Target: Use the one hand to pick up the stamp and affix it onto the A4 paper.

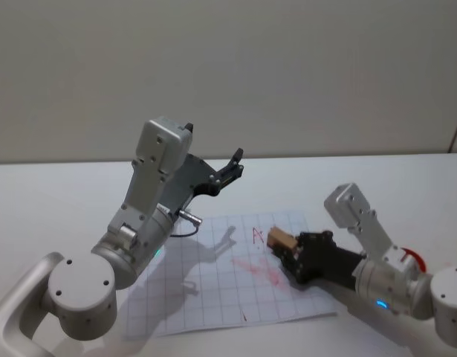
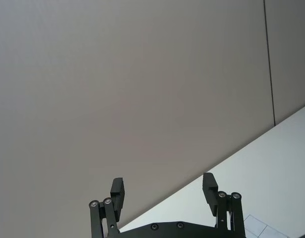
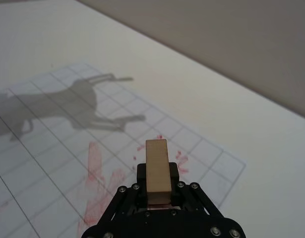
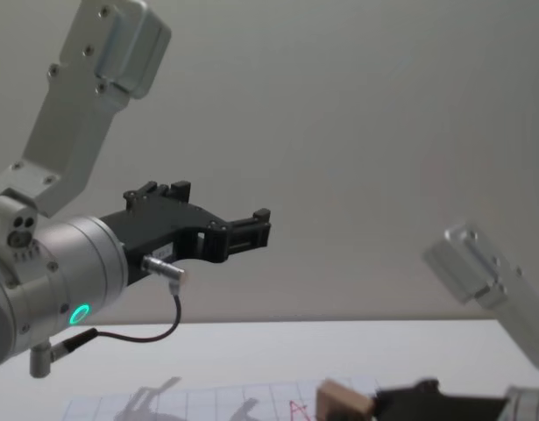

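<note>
**Head view.** I see my right end effector (image 1: 286,251) reaching in from the right side of the worktop (image 1: 57,193). Its black fingers are clamped on the stamp (image 1: 280,239). The stamp is held over the A4 paper (image 1: 213,294), above the part of the sheet toward its far right corner. A red letter A (image 1: 258,236) is drawn on the sheet just to the left of the stamp. Red smears (image 1: 254,269) spread across the grid nearer to me. The sheet itself lies flat on the worktop, well short of the far edge that meets the wall (image 1: 287,67).

**Right wrist view.** The tan block sits lengthwise between the two fingertips, gripped on its long sides. Its free end juts out past the fingertips over the gridded sheet. Red specks lie on the paper close around that end. I cannot tell whether the stamp touches the paper or hangs just clear of it.

**Chest view.** The stamp shows low over the sheet, with the black fingers directly behind it on the right.

**Left wrist view.** My left end effector (image 2: 162,189) has its fingers wide apart with nothing between them, and it points at the wall. In the head and chest views it is raised well above the worktop, over the far edge of the sheet and well apart from the stamp. Its shadow (image 3: 88,99) falls on the paper.
</note>
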